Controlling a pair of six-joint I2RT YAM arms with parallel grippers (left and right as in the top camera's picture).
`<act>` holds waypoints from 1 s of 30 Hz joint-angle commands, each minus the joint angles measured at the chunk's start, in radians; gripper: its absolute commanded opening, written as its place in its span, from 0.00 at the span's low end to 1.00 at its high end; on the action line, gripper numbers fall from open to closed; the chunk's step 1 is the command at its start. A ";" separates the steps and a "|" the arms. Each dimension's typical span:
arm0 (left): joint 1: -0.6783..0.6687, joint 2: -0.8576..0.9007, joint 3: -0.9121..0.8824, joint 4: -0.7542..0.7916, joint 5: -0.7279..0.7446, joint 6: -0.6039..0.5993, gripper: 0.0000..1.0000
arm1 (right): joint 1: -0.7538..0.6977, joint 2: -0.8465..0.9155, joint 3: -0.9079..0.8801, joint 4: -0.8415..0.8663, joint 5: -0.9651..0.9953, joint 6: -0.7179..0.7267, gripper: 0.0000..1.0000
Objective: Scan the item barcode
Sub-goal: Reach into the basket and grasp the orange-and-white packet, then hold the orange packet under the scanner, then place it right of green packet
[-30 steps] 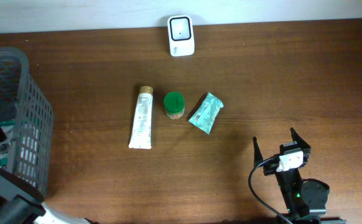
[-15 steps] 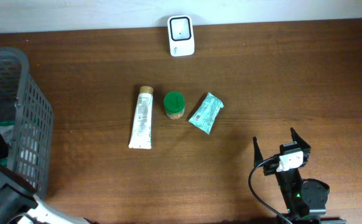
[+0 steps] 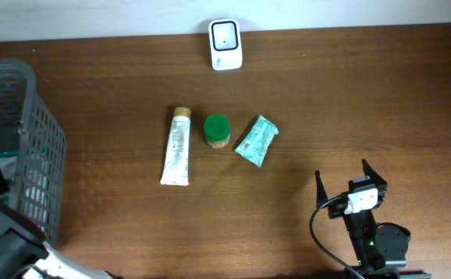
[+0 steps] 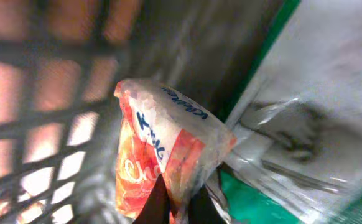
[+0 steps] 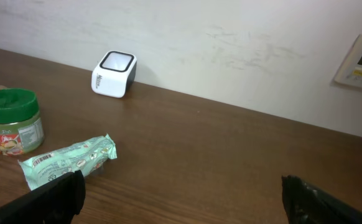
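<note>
Inspection of the work area: the wooden counter (image 3: 365, 93) carries a grey mesh basket (image 3: 32, 132) at its left edge, and your left arm reaches down inside it. The right pincer (image 3: 341, 174) stands at the near right of the counter, released and wide, with nothing between its fingers. Mid-counter lie a white tube (image 3: 177, 147), a teal packet (image 3: 256, 141) and a green-lidded jar (image 3: 217, 130), set side by side and none of them touched. The white scanner (image 3: 225, 33) sits at the far edge, well apart from the basket. Inside the basket, a larger white-and-green pack (image 4: 318, 93) lies to the right of the item in hand, an orange packet (image 4: 162, 155) of crinkled glossy film. The left pincer (image 4: 180, 196) is clenched on the packet's lower edge, gripping film rather than contents. Assessment: the packet looks light and soft, with no stiffness to hold a face flat, and the glossy wrap is likely slippery. A pinch this close to the edge may let it swing or slide free as you lift it clear of the mesh. The sealed seam would be the firmest place to hold it. No barcode is visible on the face shown, so you should expect to turn the packet before presenting it to the scanner.
</note>
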 commanded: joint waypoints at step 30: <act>-1.031 -0.445 0.093 -0.108 0.424 -0.450 0.00 | 0.007 -0.006 -0.006 -0.005 0.002 0.007 0.98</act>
